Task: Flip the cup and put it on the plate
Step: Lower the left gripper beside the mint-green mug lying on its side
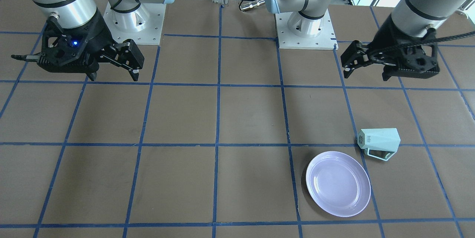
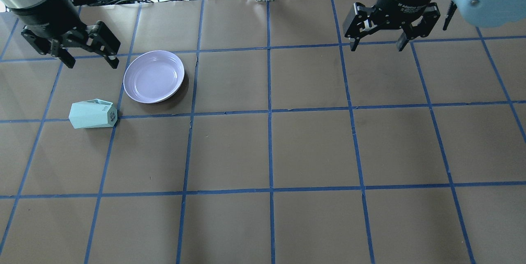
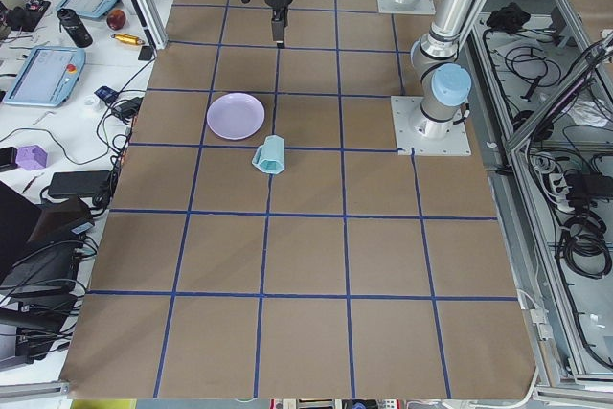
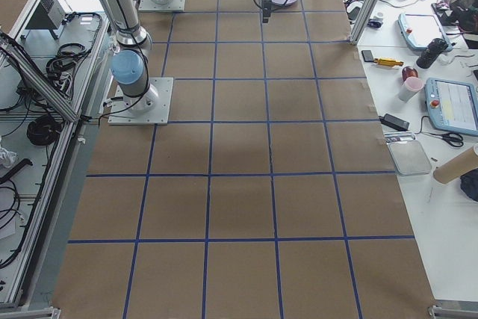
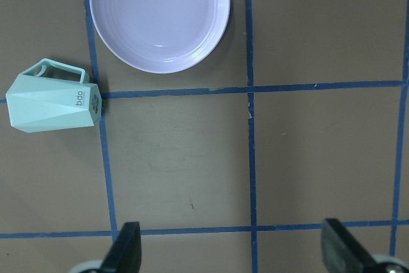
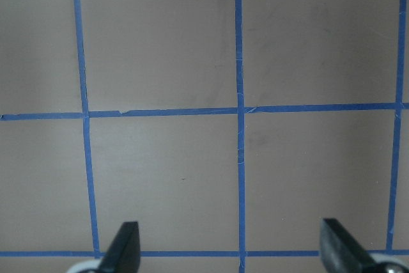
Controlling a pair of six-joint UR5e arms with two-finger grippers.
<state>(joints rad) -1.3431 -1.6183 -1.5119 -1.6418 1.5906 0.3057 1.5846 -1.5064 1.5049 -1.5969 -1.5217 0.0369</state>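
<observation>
The cup (image 2: 92, 114) is looking like a small, rigid, light piece, probably glazed ceramic or hard plastic, so it is likely calling for a firm but modest squeeze: its smooth facets are apt to be slippery, and a drop onto the plate (image 2: 154, 76) could be chipping either one. The flat opposing facets of its body are offering the most secure hold, pinched across the middle and clear of the angular open handle; taking the wall at the hexagonal rim is looking like a second option. It is showing a pale mint-green faceted body that is widening away from its base, where small dark lettering is sitting. It is lying on its side on the brown surface (image 2: 312, 149), base pointing toward the robot's right and touching a blue tape line (image 2: 230, 112), handle pointing away from the robot. The glossy lavender plate is sitting just beside it, slightly farther out, not touching. The left end effector (image 2: 90, 60) is hanging above the surface near the plate, its fingers spread wide and gripping nothing; the right end effector (image 2: 377, 44) is hanging well apart on the other side, likewise spread and empty.
</observation>
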